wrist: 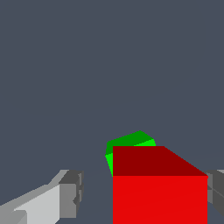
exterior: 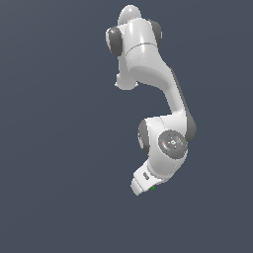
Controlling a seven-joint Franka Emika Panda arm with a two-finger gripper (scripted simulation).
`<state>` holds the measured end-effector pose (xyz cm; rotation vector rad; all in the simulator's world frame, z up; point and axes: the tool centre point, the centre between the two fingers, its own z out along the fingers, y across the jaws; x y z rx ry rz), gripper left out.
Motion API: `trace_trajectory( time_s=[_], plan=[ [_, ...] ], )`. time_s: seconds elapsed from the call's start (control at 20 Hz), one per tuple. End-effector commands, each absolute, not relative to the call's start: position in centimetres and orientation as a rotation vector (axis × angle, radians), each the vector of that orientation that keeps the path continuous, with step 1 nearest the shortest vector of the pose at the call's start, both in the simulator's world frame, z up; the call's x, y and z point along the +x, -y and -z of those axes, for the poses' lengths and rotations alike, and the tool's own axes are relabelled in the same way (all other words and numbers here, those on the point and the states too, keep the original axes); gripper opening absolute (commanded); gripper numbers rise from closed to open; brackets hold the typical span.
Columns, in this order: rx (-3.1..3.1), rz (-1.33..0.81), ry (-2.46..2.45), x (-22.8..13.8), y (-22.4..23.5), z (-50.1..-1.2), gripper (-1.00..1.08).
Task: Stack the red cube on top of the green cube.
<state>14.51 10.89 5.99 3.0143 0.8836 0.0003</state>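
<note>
In the wrist view the red cube (wrist: pixel 159 192) is between my gripper (wrist: pixel 142 194) fingers. The one finger (wrist: pixel 70 192) stands apart from the cube with a clear gap. The other finger (wrist: pixel 215 192) sits right at the cube's opposite side. The gripper is open. The green cube (wrist: pixel 131 142) peeks out from behind the red cube, mostly covered by it; whether they touch I cannot tell. In the exterior view the gripper (exterior: pixel 142 185) hangs low under the arm, with only a speck of the green cube (exterior: pixel 153 188) showing beside it. The red cube is hidden there.
A plain dark grey surface (exterior: pixel 59 148) surrounds everything. The white arm (exterior: pixel 148 59) reaches down from the top of the exterior view.
</note>
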Motion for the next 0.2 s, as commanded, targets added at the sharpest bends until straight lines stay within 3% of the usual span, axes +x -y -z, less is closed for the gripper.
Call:
trace_trajectory(
  time_s=[0.0, 0.15],
  plan=[
    [3.014, 0.000, -0.884, 14.51, -10.89, -6.00, 1.00],
    [3.014, 0.000, -0.884, 14.51, -10.89, -6.00, 1.00]
  ],
)
